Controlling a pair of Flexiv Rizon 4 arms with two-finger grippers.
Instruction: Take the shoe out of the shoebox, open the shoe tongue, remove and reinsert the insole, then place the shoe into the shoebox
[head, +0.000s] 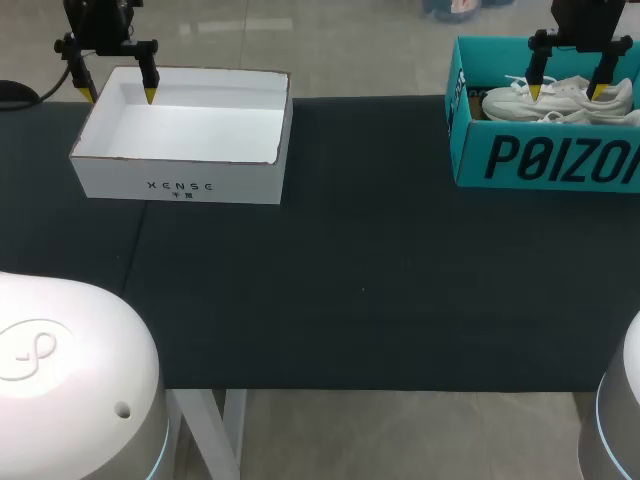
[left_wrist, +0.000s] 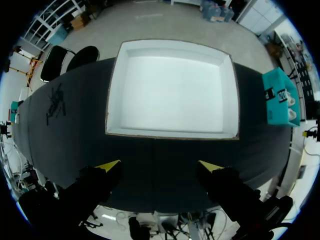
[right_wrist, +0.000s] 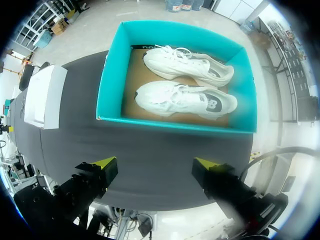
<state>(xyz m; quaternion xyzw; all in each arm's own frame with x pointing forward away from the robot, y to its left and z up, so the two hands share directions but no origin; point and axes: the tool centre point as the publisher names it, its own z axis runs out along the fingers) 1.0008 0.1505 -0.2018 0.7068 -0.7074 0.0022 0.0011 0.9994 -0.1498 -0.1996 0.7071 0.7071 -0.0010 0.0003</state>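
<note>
Up close, the left claw (head: 118, 96) hangs with its two yellow-tipped fingers spread wide and nothing between them. In the head view it sits above the far left corner of an open white rectangular cardboard box (head: 190, 135). In the left wrist view the box lies ahead of the claw and is bare white inside. The box rests on the left part of a dark cloth-covered worktop (head: 350, 280).

Likewise, the right claw (head: 566, 92) is spread wide and holds nothing. In the head view it hangs above an open teal cardboard shoebox (head: 540, 160) with dark lettering on its side. This box stands on the worktop's far right part, well apart from the white box.

In the right wrist view the shoebox lies ahead of the claw, with a strip of dark worktop between them. Inside it, a pair of white lace-up sneakers lies on the brown cardboard floor. The nearer white sneaker (right_wrist: 185, 97) has a grey patch on its side. The farther white sneaker (right_wrist: 187, 62) lies just beyond it, and the two lie roughly parallel. In the head view their toes point toward the worktop's middle. Neither claw touches a shoe or a box.
</note>
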